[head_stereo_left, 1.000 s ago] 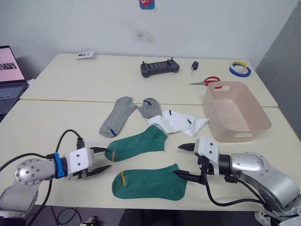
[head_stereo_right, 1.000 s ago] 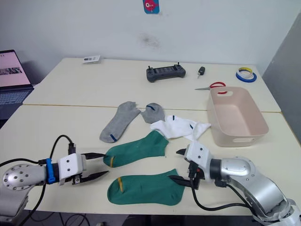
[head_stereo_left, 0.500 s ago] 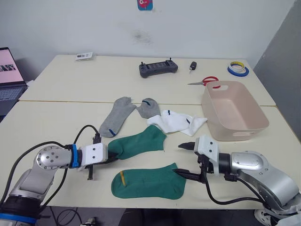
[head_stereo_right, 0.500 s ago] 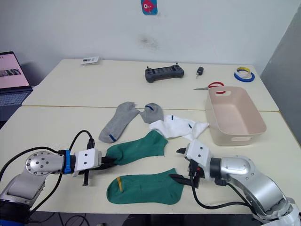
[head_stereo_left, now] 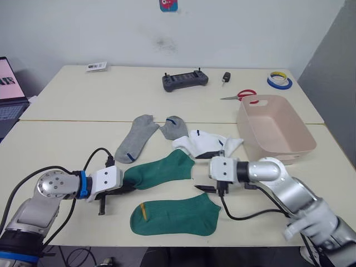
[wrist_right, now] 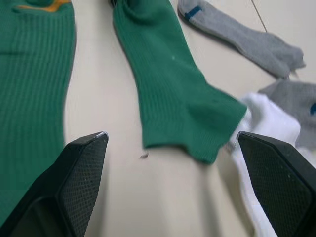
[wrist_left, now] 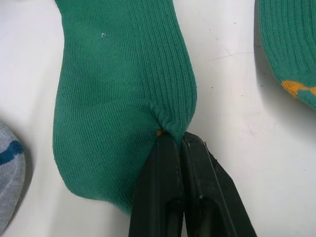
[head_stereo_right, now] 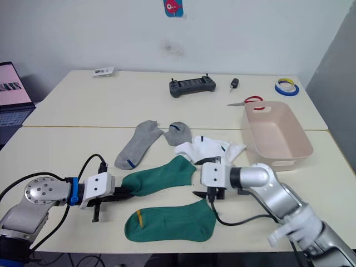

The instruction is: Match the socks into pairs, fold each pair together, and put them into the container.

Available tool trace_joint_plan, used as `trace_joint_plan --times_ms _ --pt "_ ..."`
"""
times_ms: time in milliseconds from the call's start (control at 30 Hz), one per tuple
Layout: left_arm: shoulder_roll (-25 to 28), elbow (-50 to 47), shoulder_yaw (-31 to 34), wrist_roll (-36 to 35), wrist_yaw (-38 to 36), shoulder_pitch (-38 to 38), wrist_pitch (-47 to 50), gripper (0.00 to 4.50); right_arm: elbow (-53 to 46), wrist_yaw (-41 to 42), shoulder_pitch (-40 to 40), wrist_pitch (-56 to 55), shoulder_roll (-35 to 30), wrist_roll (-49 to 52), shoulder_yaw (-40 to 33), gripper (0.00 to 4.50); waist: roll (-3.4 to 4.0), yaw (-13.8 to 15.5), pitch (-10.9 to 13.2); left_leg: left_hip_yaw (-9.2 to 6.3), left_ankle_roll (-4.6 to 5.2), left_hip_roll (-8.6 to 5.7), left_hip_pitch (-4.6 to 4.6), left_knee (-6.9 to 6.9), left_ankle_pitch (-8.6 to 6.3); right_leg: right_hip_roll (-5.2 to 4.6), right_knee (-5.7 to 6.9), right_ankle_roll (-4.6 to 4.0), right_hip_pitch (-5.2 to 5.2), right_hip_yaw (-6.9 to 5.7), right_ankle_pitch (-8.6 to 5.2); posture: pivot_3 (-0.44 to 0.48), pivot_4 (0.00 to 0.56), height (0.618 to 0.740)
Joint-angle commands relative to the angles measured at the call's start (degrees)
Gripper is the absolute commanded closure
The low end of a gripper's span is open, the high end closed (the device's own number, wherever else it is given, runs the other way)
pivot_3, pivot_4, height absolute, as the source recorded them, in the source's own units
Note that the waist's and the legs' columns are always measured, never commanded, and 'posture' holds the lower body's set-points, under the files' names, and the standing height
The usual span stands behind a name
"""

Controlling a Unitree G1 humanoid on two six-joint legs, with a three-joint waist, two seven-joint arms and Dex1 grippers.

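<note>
Two green socks lie at the front of the table. My left gripper (head_stereo_left: 127, 186) is shut on the toe end of the upper green sock (head_stereo_left: 164, 169), and the cloth bunches at the fingertips (wrist_left: 173, 140). The lower green sock (head_stereo_left: 175, 214) lies flat with its yellow mark showing. My right gripper (head_stereo_left: 203, 172) stands open beside the upper sock's cuff (wrist_right: 197, 128), holding nothing. Two grey socks (head_stereo_left: 135, 143) (head_stereo_left: 174, 128) and a heap of white socks (head_stereo_left: 206, 144) lie behind. The pink container (head_stereo_left: 275, 130) stands at the right, with nothing in it.
At the far side lie a black controller (head_stereo_left: 184, 80), a small black item (head_stereo_left: 226, 77), red-handled scissors (head_stereo_left: 242, 95), a tape roll (head_stereo_left: 278, 81) and a card (head_stereo_left: 97, 67). A laptop (head_stereo_left: 8, 89) stands at the left edge. A seam runs across the tabletop.
My left gripper moved right to the upper green sock's toe and shut on it. My right gripper moved left and back to that sock's cuff, staying open.
</note>
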Motion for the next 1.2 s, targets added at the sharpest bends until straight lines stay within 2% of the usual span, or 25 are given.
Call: trace_joint_plan --times_ms 33,167,267,633,867,1033,1133,1200 --pt "0.4 1.4 0.0 0.6 0.0 -0.8 -0.1 4.48 3.9 3.0 -3.9 -0.7 3.8 -0.3 1.6 0.00 0.00 0.1 0.0 -0.02 0.00 0.01 -0.01 0.03 0.00 0.00 0.00 0.00 0.00 0.00 0.00 0.000 0.150 0.737" --pt "-0.1 2.2 -0.6 1.0 0.1 -1.4 -0.6 4.48 8.8 6.4 -6.3 -0.4 5.8 -1.9 3.4 0.00 0.01 0.3 0.0 -0.03 0.00 -0.01 -0.04 0.13 0.00 -0.01 0.02 0.00 0.02 -0.01 0.00 0.000 0.150 0.737" --pt "-0.3 2.4 -0.8 1.1 0.3 -1.7 -0.8 4.50 12.5 7.6 -7.0 -1.6 6.0 -3.9 4.6 0.63 0.02 0.5 0.0 -0.01 0.02 -0.01 -0.06 0.28 -0.01 -0.02 0.05 0.00 0.02 -0.04 0.00 0.000 0.150 0.737" --pt "0.0 3.7 -1.3 1.9 0.2 -2.0 -3.7 4.50 20.0 8.8 -9.0 0.1 7.6 -7.5 4.7 4.47 0.03 0.5 0.0 0.00 0.03 -0.03 -0.03 0.36 -0.02 -0.03 0.15 0.00 0.03 -0.03 0.00 0.000 0.150 0.737" --pt "1.8 2.0 -0.8 0.0 -2.8 -1.8 -3.4 4.50 16.0 11.7 -8.1 3.1 7.0 -4.3 2.3 4.47 0.03 0.5 0.0 -0.01 0.03 -0.03 -0.05 0.37 -0.02 -0.03 0.16 0.00 0.04 -0.04 0.00 0.000 0.150 0.737" --pt "7.2 -11.5 2.7 -10.5 -8.1 1.8 11.0 4.50 0.2 16.5 -3.9 13.6 1.7 3.5 -2.2 4.47 0.05 0.5 0.1 -0.03 0.08 -0.03 -0.18 0.38 -0.05 -0.06 0.06 0.00 0.00 -0.02 0.00 0.000 0.150 0.737" --pt "11.6 -20.1 6.0 -20.8 -10.8 3.9 24.3 4.50 -11.0 19.1 -1.6 26.6 -2.9 12.7 -6.7 4.47 0.05 0.5 0.1 -0.10 0.08 -0.01 -0.23 0.42 -0.05 -0.07 0.05 0.00 0.02 0.01 0.00 0.000 0.150 0.737" --pt "14.2 -22.9 7.4 -25.0 -12.3 4.6 30.3 4.50 -16.8 20.1 -0.7 34.0 -5.7 18.8 -9.4 4.47 0.07 0.5 0.1 -0.16 0.09 -0.01 -0.19 0.42 -0.06 -0.07 0.05 0.00 0.07 0.02 0.00 0.000 0.150 0.737"
